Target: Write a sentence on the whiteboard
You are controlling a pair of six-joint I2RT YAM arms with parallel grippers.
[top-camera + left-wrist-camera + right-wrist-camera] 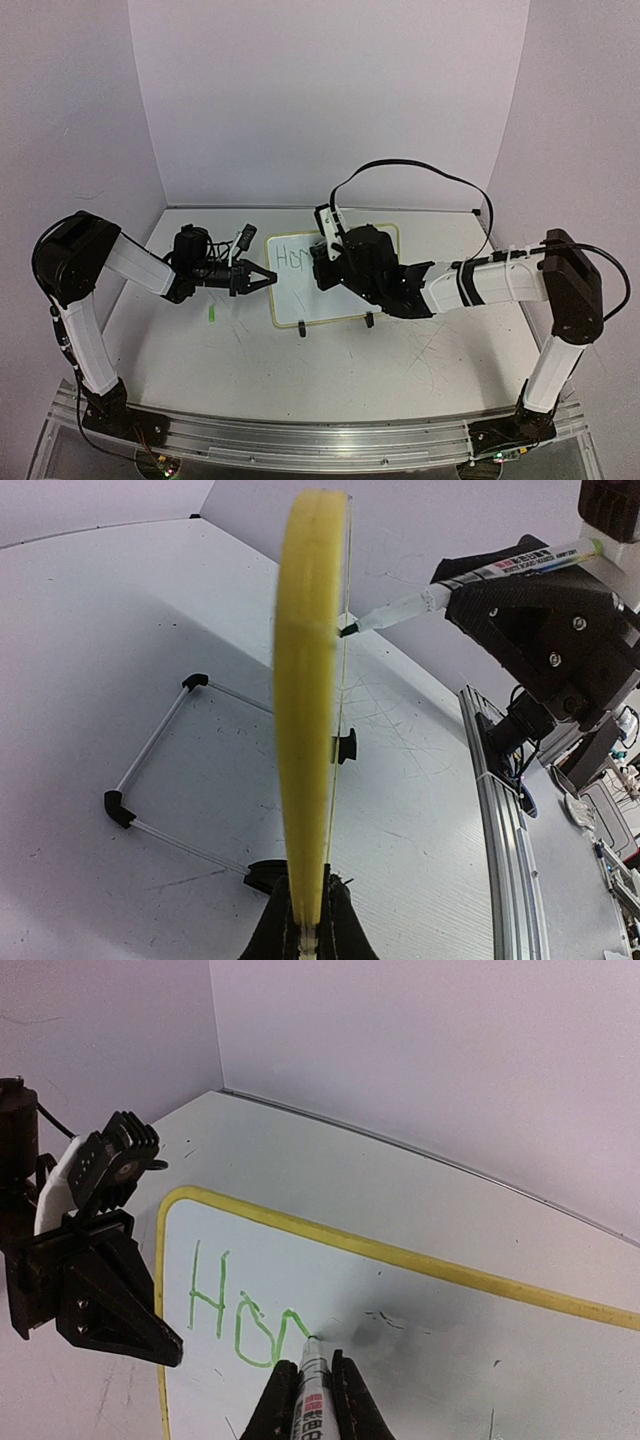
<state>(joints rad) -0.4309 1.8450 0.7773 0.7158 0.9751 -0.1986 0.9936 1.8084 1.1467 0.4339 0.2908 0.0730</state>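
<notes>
Jaws of your right gripper [312, 1365] are clenched on a white-barrelled green marker pen [318, 1412], its tip touching the small yellow-rimmed rectangular whiteboard [450, 1380] at the end of the barely begun green handwritten sentence [240, 1315]; bare board lies rightward along its long side. Your left gripper [305, 935] pinches the whiteboard's left edge.

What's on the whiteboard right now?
Green letters, roughly Ho plus an unfinished one, with the marker tip touching. The right pincer hides the whiteboard surface right beneath it.
</notes>
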